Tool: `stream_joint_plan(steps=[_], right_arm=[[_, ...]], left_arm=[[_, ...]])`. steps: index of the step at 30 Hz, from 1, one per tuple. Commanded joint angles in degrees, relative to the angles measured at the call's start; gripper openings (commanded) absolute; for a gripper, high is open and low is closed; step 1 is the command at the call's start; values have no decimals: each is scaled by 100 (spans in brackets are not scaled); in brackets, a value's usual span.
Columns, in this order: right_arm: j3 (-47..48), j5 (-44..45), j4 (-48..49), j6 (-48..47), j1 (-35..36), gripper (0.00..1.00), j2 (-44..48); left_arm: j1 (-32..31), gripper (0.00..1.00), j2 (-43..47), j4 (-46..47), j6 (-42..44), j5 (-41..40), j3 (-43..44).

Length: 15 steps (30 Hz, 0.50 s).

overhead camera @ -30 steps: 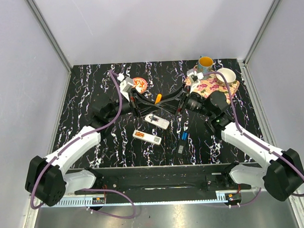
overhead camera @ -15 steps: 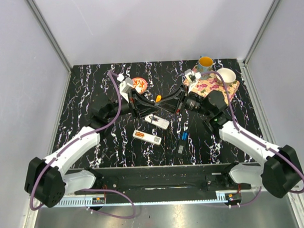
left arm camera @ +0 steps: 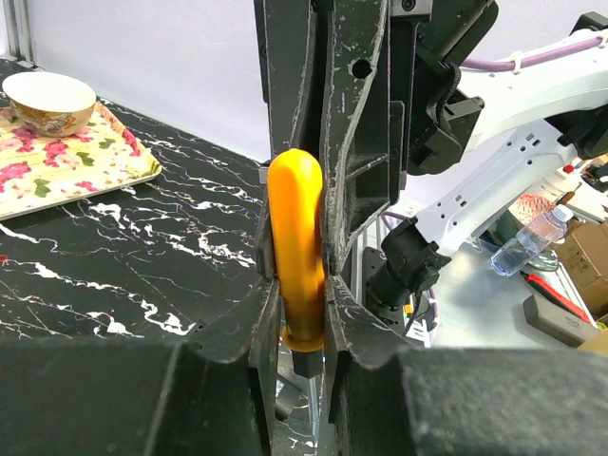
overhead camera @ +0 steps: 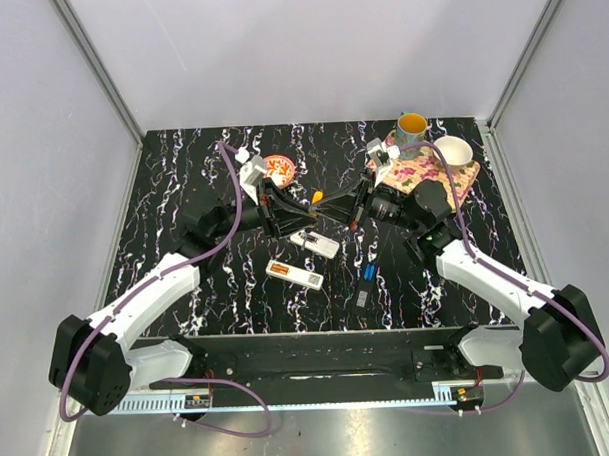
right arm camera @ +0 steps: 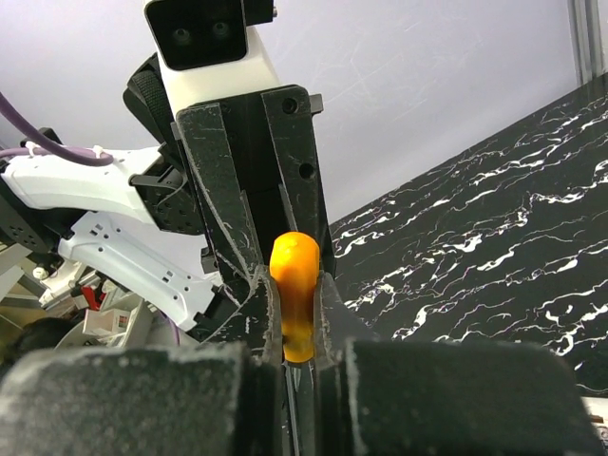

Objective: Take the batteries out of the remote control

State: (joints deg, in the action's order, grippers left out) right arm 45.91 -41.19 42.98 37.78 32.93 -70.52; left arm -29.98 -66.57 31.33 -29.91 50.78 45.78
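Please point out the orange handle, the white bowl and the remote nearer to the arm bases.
orange handle (left arm camera: 296, 237): left wrist view, middle of the handle.
white bowl (overhead camera: 452, 151): top view, its bare inside.
nearer remote (overhead camera: 302, 277): top view, white middle of its body.

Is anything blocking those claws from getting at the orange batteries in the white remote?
Nothing on the table lies between them. But the left gripper and right gripper are both shut on one orange-handled screwdriver, held in the air beyond the remote with the batteries.
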Motion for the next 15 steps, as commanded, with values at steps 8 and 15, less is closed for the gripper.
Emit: stream_joint_plan(steps=[8,15], right_arm=[[-91,585,-483,-341,73,0,188],[-179,1543,-1573,-921,65,0,56]], left_arm=[[290,53,599,-39,486,-182,-630],[686,84,1189,-1268,846,-1419,-1571]])
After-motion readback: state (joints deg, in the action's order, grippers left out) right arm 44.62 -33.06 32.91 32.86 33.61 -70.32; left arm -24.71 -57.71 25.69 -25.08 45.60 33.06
